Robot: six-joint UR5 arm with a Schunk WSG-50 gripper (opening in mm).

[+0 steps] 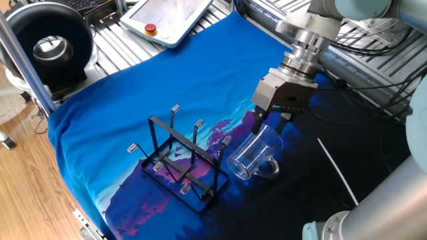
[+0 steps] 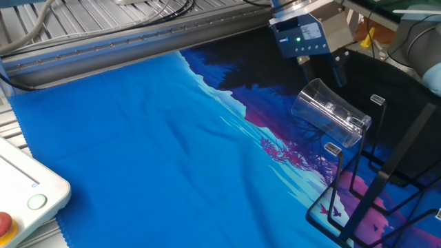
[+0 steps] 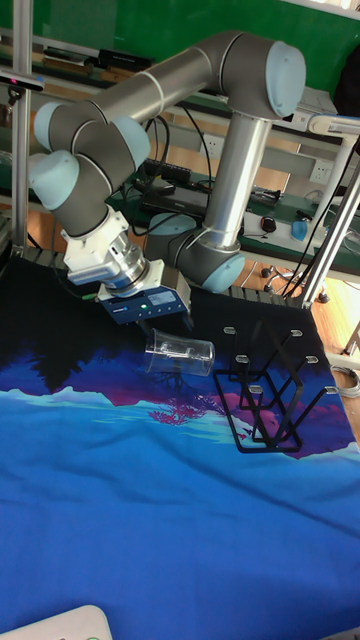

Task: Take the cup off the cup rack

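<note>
The cup (image 1: 253, 157) is a clear glass mug lying on its side on the dark part of the cloth, handle (image 1: 270, 168) toward the front and base toward the cup rack (image 1: 183, 160). From the opposite side the cup (image 2: 329, 118) almost reaches one capped peg (image 2: 332, 148); I cannot tell whether they touch. My gripper (image 1: 271, 124) hangs open just above the cup's mouth end, with nothing between its fingers. It also shows open over the cup in the other fixed view (image 2: 322, 69) and in the tall view (image 3: 165, 325), with the cup (image 3: 180, 354) left of the cup rack (image 3: 270, 392).
A blue and black printed cloth (image 1: 133, 100) covers the table. A teach pendant (image 1: 170, 17) lies at the back, and a black round device (image 1: 50, 47) stands at the far left. Cables (image 1: 373, 47) run behind the arm. A thin white line (image 1: 337, 170) crosses the dark cloth.
</note>
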